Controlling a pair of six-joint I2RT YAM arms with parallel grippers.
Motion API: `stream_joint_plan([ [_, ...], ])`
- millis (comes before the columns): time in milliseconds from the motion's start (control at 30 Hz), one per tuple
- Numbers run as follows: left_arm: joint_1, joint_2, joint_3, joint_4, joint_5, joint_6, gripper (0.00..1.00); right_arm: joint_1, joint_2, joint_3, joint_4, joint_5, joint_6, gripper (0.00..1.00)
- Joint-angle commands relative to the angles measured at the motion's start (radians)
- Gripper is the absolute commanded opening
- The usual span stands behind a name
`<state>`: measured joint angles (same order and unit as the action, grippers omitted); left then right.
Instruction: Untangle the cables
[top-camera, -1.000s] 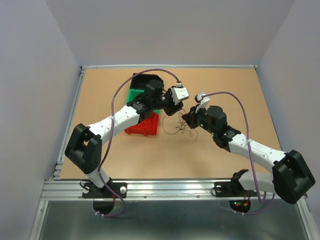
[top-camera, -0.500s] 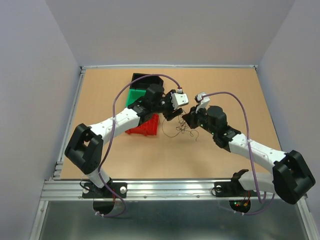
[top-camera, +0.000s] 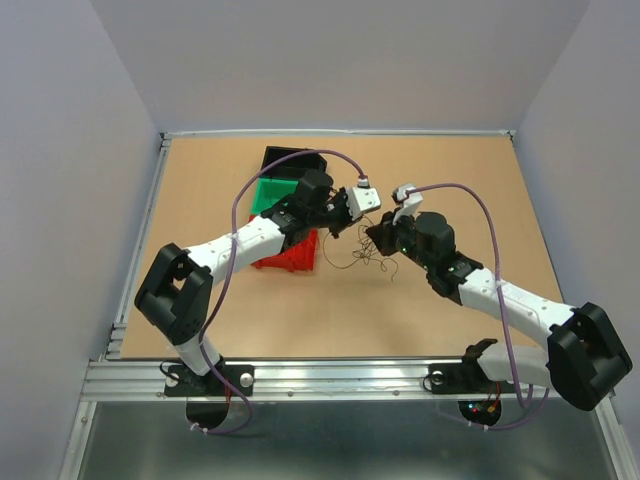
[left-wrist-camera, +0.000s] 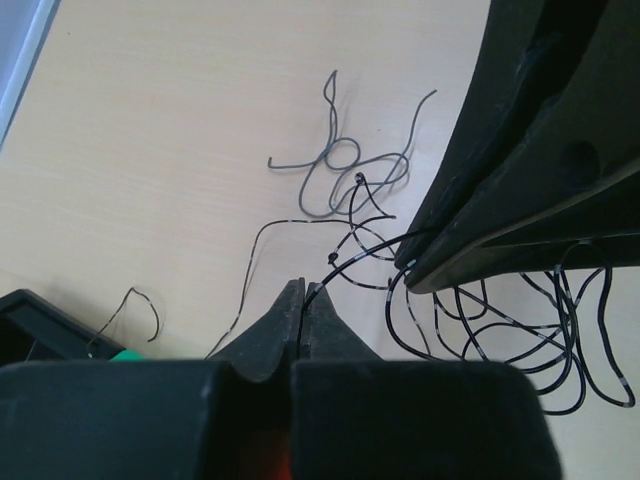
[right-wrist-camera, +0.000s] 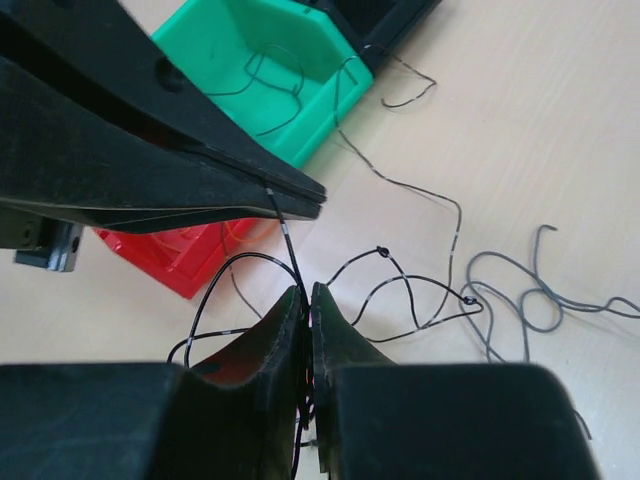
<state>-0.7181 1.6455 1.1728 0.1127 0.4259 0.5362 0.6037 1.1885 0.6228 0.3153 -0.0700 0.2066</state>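
The cables (top-camera: 364, 258) hang as a thin dark tangle over the table between my two grippers. My left gripper (left-wrist-camera: 304, 290) is shut on a black strand (left-wrist-camera: 345, 262) that runs off to the right under the right gripper's fingers (left-wrist-camera: 540, 150). My right gripper (right-wrist-camera: 308, 292) is shut on black strands (right-wrist-camera: 285, 232) that rise to the left gripper's fingers (right-wrist-camera: 150, 150), which meet it tip to tip. More black loops (left-wrist-camera: 520, 330) hang below. A loose grey cable (left-wrist-camera: 340, 160) lies apart on the table. In the top view the left gripper (top-camera: 343, 227) and the right gripper (top-camera: 378, 236) are close together.
A green bin (right-wrist-camera: 270, 70) holds a thin dark strand. A red bin (top-camera: 285, 255) sits just in front of it and a black bin (top-camera: 290, 160) behind it, all under the left arm. Another thin strand (right-wrist-camera: 400, 180) trails from the bins across the table.
My left gripper was open and has shut on a black strand, after moving slightly down. The right arm has barely moved.
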Motion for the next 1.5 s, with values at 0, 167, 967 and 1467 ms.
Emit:
stream_joint_plan([
  [0, -0.001, -0.097, -0.004, 0.085, -0.068, -0.036, 0.0, 0.005, 0.003, 0.009, 0.051, 0.253, 0.036, 0.12],
  [167, -0.001, -0.163, -0.021, 0.081, -0.091, -0.065, 0.0, 0.005, 0.051, -0.005, 0.05, 0.56, 0.068, 0.28],
  [967, 0.052, -0.181, 0.022, 0.045, -0.237, -0.188, 0.0, -0.214, 0.073, -0.055, 0.073, 0.769, 0.313, 0.01],
  [1467, 0.169, -0.191, 0.068, 0.016, -0.012, -0.257, 0.0, -0.274, -0.024, -0.101, 0.062, 0.719, 0.369, 1.0],
])
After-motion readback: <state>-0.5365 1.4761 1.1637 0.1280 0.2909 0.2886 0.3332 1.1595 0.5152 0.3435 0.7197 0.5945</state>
